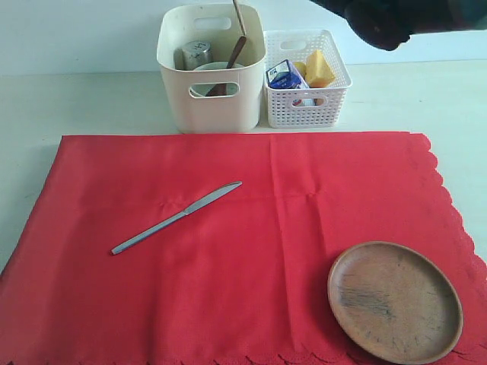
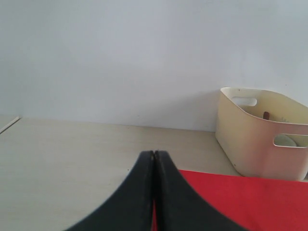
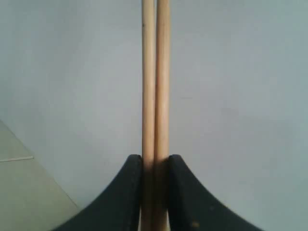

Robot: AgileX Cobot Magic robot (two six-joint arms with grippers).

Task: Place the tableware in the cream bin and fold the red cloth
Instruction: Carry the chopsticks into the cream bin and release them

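Chopsticks: your right gripper [image 3: 155, 161] is clamped on the two thin wooden chopsticks [image 3: 155, 72]. They sit side by side, touching, and run straight out past the fingertips against the pale wall.
Right arm: you see it only as a dark shape [image 1: 380, 26] at the top right of the exterior view, above the white lattice basket [image 1: 289, 106]. The chopsticks show at the top edge of that view.
Knife: the silver table knife [image 1: 176, 217] lies flat on the red cloth [image 1: 304, 213], left of middle. It lies diagonally with the blade end toward the bins, and nothing touches it.
Plate: the round brown wooden plate [image 1: 394, 300] sits right way up on the cloth's near right corner, well apart from the knife.
Cream bin: the cream bin [image 1: 183, 99] stands on the pale table [image 1: 76, 99] right at the cloth's far edge.
In the bin: you have the steel cup [image 1: 196, 53], the pale bowl [image 1: 209, 67] and the dark wooden spoon [image 1: 232, 59]. The spoon leans with its handle up toward the rim.
Red cloth: it is spread flat and unfolded, with scalloped edges showing on the right and near sides.
Left gripper: your left gripper [image 2: 154, 155] has its jaws pressed together with nothing between them. It is well above the table by the edge of the cloth, and the cream bin is in its view.
Basket: it is just right of the bin, close beside it, and holds the milk carton [image 1: 288, 74] and the cheese wedge [image 1: 319, 68].
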